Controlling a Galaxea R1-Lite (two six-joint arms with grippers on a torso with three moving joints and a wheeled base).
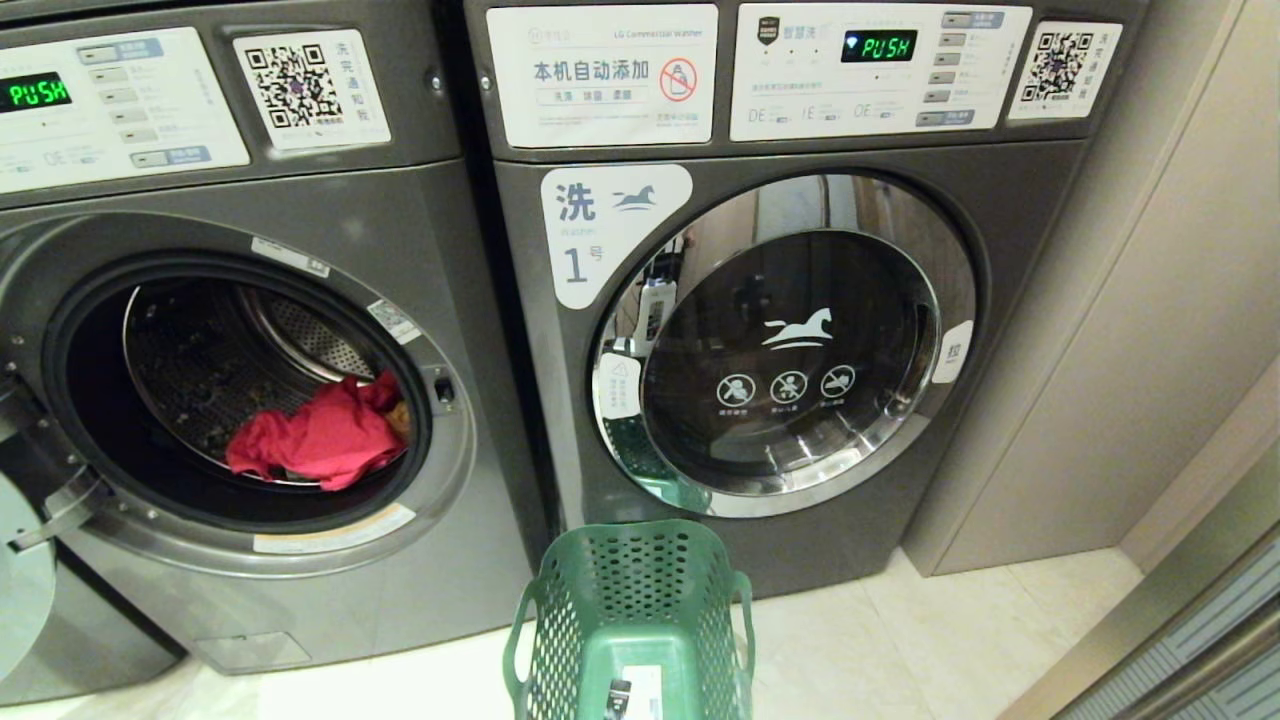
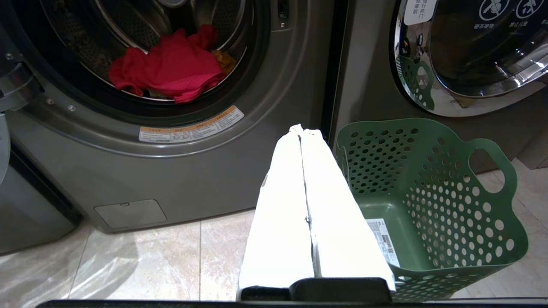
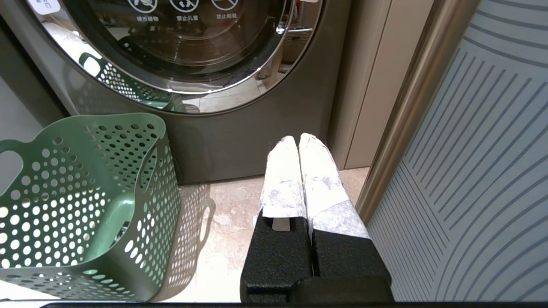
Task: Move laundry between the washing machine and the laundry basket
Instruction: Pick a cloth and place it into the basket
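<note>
The laundry [image 2: 171, 68] lies in the open drum of the washing machine [image 1: 300, 560], ahead of my left hand [image 2: 306, 130] and higher than it: a red-pink garment heaped at the drum's front lip, with a scrap of orange-yellow showing at its far edge. I count two garments; a third I cannot make out. The door ring stands clear all round, its hinged door [image 1: 20, 570] swung out at the side away from my hands. My left hand is pressed shut with nothing in it, over bare floor [image 2: 141, 261] in front of that washer. The laundry basket [image 2: 432, 201] stands just beside it, toward my right hand [image 3: 298, 139], before the second washer [image 1: 800, 540], marked 1, whose door is closed. My right hand is likewise shut and holds nothing, the basket on one side and a wall panel [image 3: 471, 171] close on the other. Only the wrist views show my hands. Two washers, one basket.
</note>
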